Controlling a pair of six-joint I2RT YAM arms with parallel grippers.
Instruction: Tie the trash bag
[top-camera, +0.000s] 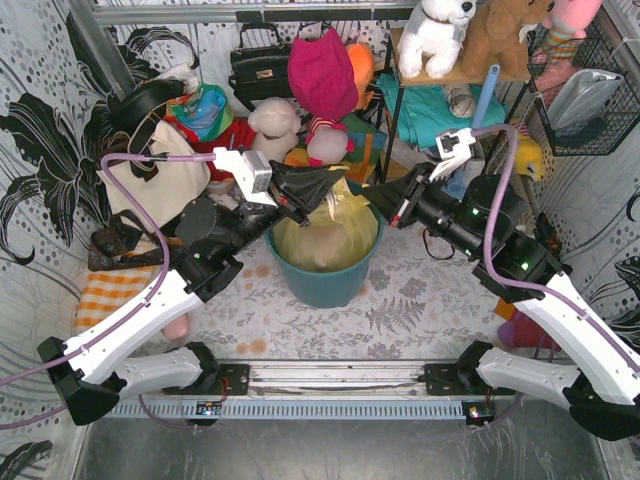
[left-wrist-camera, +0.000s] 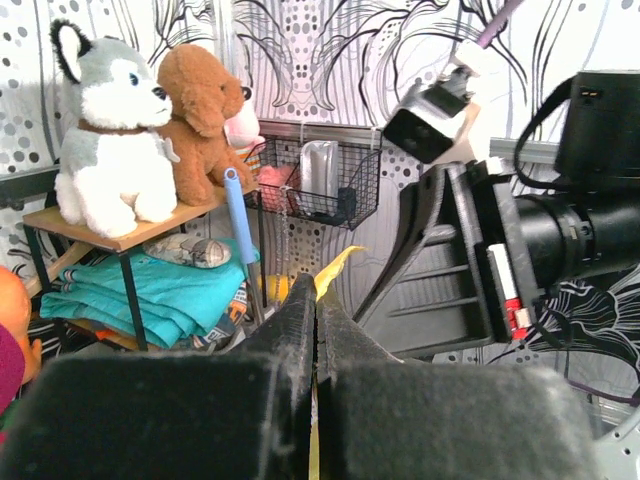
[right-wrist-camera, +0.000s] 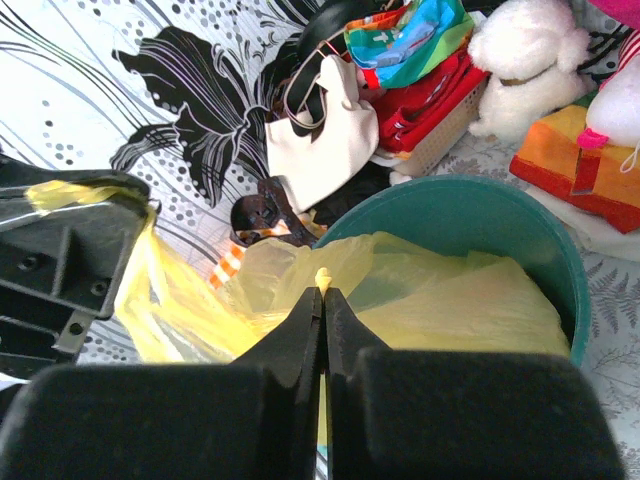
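Note:
The yellow trash bag sits in a teal round bin at the middle of the table, with white paper showing through. My left gripper is shut on a strip of the bag's rim above the bin's back edge; a yellow tip pokes out between its fingers. My right gripper is shut on the bag's rim at the far right; a yellow nub shows at its tips. In the right wrist view the bag fills the bin. The two grippers are close together over the bag.
A cream tote bag with dark straps stands at the left, above an orange checked cloth. Plush toys, a black handbag and coloured cloths crowd the back. A shelf with teal cloth and a wire basket stand at the right.

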